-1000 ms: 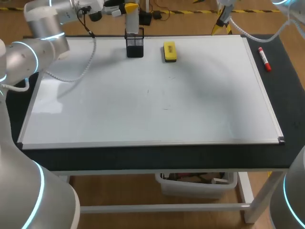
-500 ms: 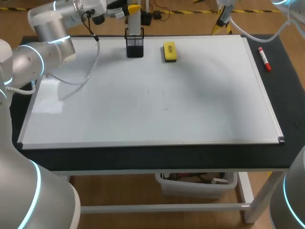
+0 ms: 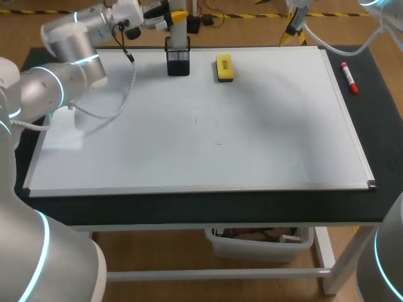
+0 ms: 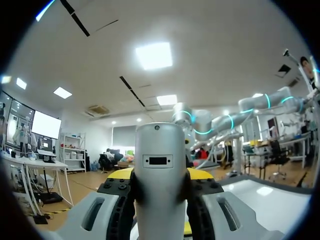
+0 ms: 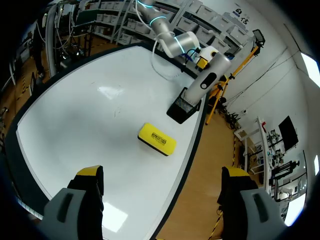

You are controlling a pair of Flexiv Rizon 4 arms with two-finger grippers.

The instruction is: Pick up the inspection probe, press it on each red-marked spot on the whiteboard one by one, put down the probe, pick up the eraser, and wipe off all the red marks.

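Left gripper (image 4: pixel 160 175): at the far edge of the whiteboard, its yellow-tipped fingers pinching the inspection probe from two sides.
Inspection probe (image 4: pixel 159 150): a grey cylinder with a small dark rectangular inset on its face, where any print is too small to read. Its lower end sits inside the mesh holder.
Mesh holder (image 3: pixel 178 61): black and square, standing on the whiteboard close to its far edge.
Right gripper (image 5: pixel 162 172): fingers spread wide with nothing between them, hanging high above the board, with the eraser below and ahead of it.
Eraser (image 3: pixel 224 68): a yellow block lying flat on the whiteboard, just beside the holder and apart from it. It carries a dark label strip whose lettering is not legible.
Whiteboard (image 3: pixel 264 132): white with a silver frame, a few faint dark specks near its middle.
Marker (image 3: pixel 349 77): red cap and white barrel, lying on the black table (image 3: pixel 378 126) off the board's right edge.
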